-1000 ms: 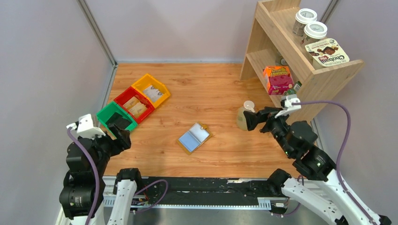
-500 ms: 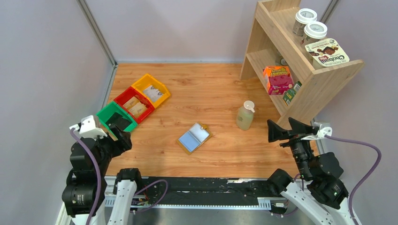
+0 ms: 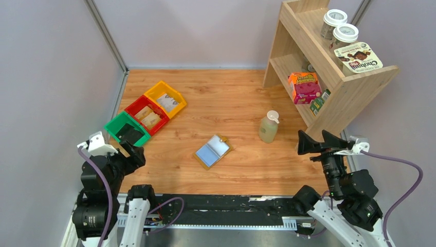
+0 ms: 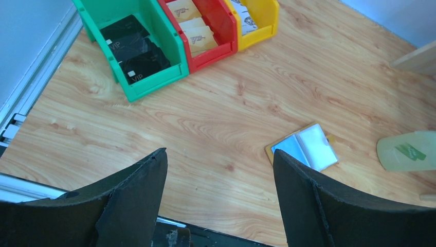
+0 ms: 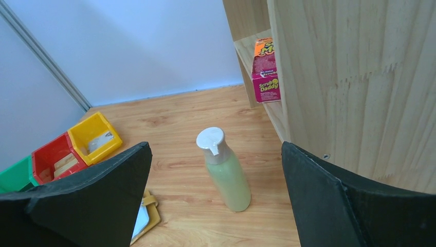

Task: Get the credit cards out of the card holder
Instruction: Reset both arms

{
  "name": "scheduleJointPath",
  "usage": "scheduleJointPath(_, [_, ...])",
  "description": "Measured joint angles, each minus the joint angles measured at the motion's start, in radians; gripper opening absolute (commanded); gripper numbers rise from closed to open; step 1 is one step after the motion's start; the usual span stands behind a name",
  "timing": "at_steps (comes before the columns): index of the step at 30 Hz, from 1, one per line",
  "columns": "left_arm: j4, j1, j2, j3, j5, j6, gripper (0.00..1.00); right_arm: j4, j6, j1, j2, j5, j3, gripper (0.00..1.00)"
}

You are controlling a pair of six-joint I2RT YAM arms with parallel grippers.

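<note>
The mustard-yellow card holder [image 3: 225,140] lies open and flat on the wooden table, mid-front. Pale blue-grey credit cards [image 3: 207,153] sit in both of its halves. In the left wrist view the card holder [image 4: 269,151] with the credit cards [image 4: 290,147] shows just past my right finger. My left gripper [image 3: 132,150] [image 4: 220,152] hangs open at the near left, well short of the holder, with nothing in it. My right gripper [image 3: 312,135] [image 5: 216,145] is open and empty at the near right, beside the shelf. In its view the holder's corner [image 5: 150,218] peeks from behind the left finger.
A pale green bottle [image 3: 268,128] [image 5: 229,180] with a white cap stands upright between the holder and the shelf. Green [image 3: 115,123], red and yellow [image 3: 177,108] bins holding packets and cards line the far left. A wooden shelf [image 3: 329,77] with boxes and cups fills the right.
My right arm drew back from beside the bottle to the near right, close to the shelf. The left gripper slid slightly toward the near edge. Holder and cards stayed put.
</note>
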State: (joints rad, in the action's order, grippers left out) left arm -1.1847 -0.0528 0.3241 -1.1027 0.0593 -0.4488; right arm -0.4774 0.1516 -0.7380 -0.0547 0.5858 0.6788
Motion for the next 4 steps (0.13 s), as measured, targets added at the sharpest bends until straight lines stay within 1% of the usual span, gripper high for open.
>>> scheduleJointPath(4, [0.005, 0.000, -0.017, 0.006, 0.011, -0.015, 0.82, 0.000, 0.000, 0.000, 0.023, 0.021, -0.003, 1.00])
